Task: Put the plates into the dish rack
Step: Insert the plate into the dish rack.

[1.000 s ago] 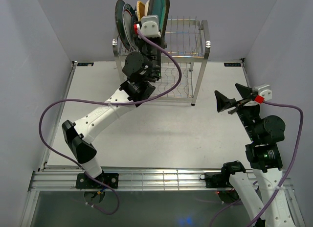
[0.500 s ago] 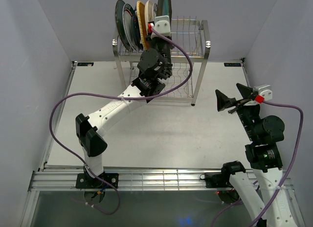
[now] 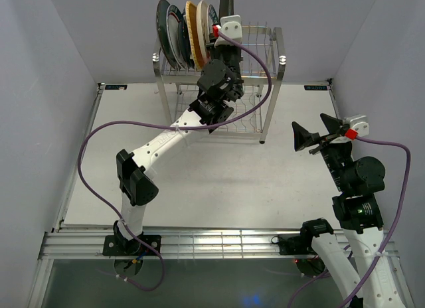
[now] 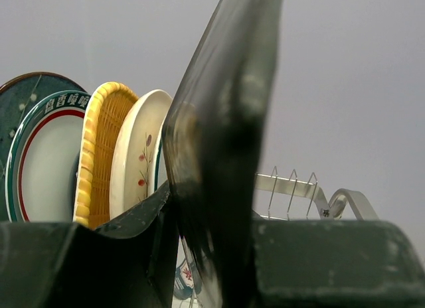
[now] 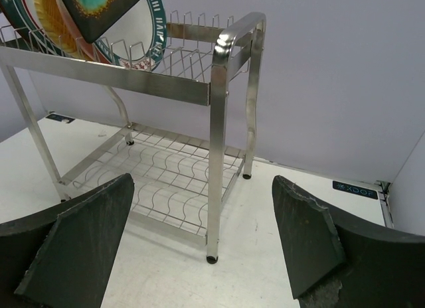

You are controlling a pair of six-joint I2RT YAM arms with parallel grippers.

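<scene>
Green square plate (image 4: pixel 219 142) clamped edge-on between left gripper (image 4: pixel 212 268) fingers. Held upright over top tier of dish rack (image 3: pixel 275 52), just right of slotted plates (image 3: pixel 179 32) standing at left end. Right gripper (image 5: pixel 202 248) fingers spread wide, holding nothing, hovering near right edge of table (image 3: pixel 219 182), well apart from rack.

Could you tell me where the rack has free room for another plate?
Free: the top shelf's right half, between the green plate in the left hand and the right posts, and the lower shelf. Crowded: the top shelf's left end, packed with upright plates.
</scene>
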